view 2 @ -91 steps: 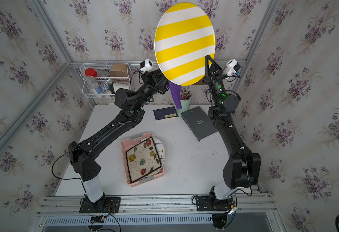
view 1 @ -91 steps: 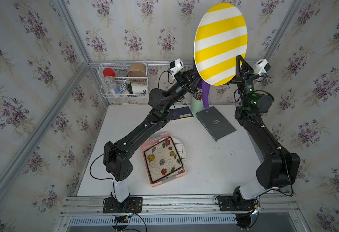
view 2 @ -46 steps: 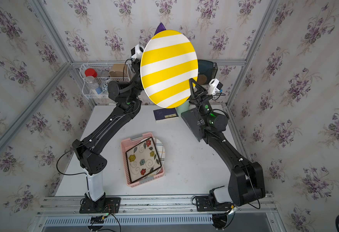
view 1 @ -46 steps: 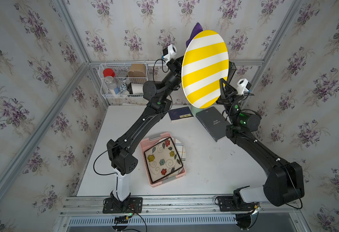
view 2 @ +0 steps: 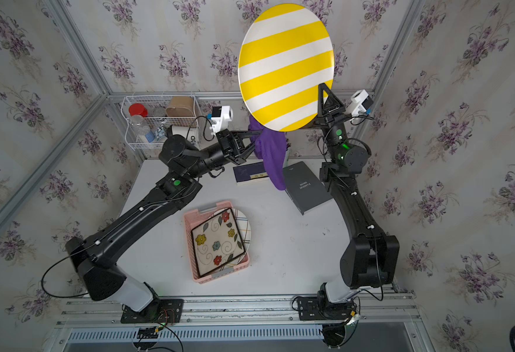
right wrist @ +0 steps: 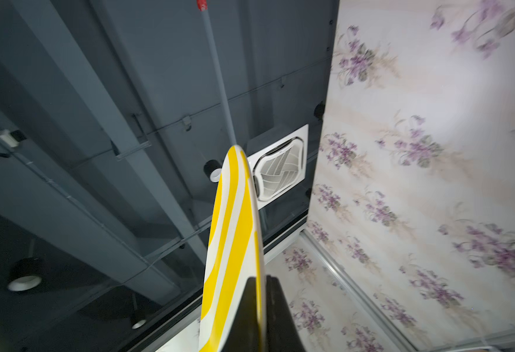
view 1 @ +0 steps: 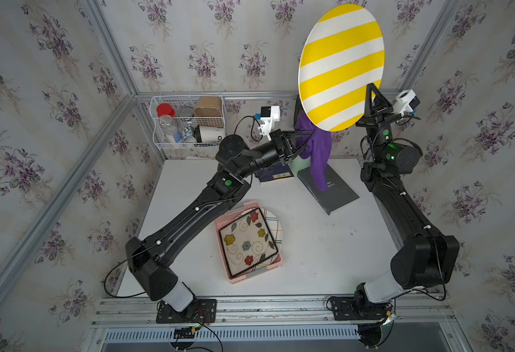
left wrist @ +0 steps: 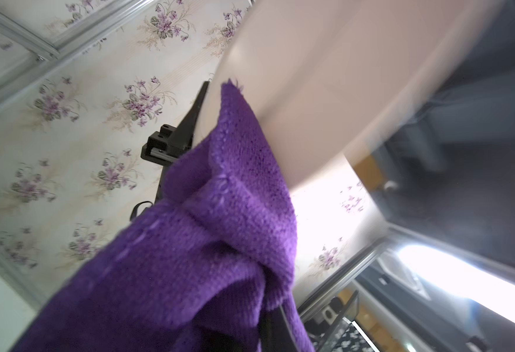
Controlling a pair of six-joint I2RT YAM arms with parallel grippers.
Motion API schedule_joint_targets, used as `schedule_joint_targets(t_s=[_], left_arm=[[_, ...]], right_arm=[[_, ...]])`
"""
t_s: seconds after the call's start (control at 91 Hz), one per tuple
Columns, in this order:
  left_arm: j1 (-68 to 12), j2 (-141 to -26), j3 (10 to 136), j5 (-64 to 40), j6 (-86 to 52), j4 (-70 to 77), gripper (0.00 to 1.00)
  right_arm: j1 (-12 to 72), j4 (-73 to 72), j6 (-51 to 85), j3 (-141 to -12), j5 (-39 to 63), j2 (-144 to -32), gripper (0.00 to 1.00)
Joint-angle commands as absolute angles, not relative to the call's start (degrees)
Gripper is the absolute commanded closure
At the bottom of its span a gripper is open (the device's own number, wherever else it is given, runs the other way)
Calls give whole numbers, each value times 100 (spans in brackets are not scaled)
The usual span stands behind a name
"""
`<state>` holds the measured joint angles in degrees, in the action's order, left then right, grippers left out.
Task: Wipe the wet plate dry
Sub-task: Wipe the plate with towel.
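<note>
Top views, plate (view 1: pixel 341 67): yellow and white stripes, held high above the far edge of the table (view 1: pixel 311 259), standing almost on edge with the striped face toward the camera; both top views show it so (view 2: pixel 285 67).
right wrist view, plate (right wrist: pixel 231 243): seen edge-on, its rim running down between two black fingers.
right gripper (view 1: pixel 371 89): clamped on the plate's lower rim, on the right side; one finger lies across the striped face, the other is behind it.
cloth (view 1: pixel 318 155): purple and bunched, hanging above the table's far edge; its top is hidden behind the plate's lower rim.
left wrist view, cloth (left wrist: pixel 204 259): one corner lies against the pale underside of the plate (left wrist: pixel 326 76); the rim there is blurred.
left gripper (view 1: pixel 309 134): closed on the cloth, fingertips buried in its folds.
grey book (view 1: pixel 335 189): flat on the table's far part, under the cloth's loose end; contact cannot be told.
small book (view 1: pixel 276 176): dark, flat on the table's far part, just left of the grey book.
basket (view 1: pixel 244 277): pink, on the table near its middle.
square plate (view 1: pixel 247 243): flowered, tilted in the basket over a round plate (view 1: pixel 276 227).
rack (view 1: pixel 186 98): white wire, beyond the table's far left corner, holding jars and cups.
</note>
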<state>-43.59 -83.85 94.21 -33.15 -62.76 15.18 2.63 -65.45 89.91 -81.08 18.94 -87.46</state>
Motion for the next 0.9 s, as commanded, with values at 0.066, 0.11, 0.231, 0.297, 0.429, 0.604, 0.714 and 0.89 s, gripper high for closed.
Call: schedule_joint_targets(t_s=[0.066,0.11,0.231,0.297,0.429,0.604,0.714,0.89], left_arm=[[-4491,-7501,9519,-1205,-3224,-1631,100],[-4504,-7481,9719,-777,-2865,-2015,100],[-4509,-7739,10566,-10,-1961,-2871,100],[-4509,-7998,11007,295,-1537,-3175,100],[-4509,-8558,11570,843,-955,-3671,100],[-4500,-8973,11869,1512,-792,-4117,100],[-4504,-9150,11774,634,-1054,-4064,100],[-4544,-9386,11422,-1169,-1839,-3491,100]], right_arm=[[292,-5124,7864,-7672,1890,-8205,100],[386,-4699,7439,-7617,1902,-8042,100],[873,-3522,6075,-7518,1701,-7619,100],[1130,-3200,5684,-7473,1611,-7465,100],[1592,-2969,5355,-7321,1562,-7263,100],[2157,-2900,5284,-7010,1463,-6973,100],[2381,-2992,5427,-6950,1433,-6999,100],[2322,-2892,5668,-7303,1189,-7170,100]])
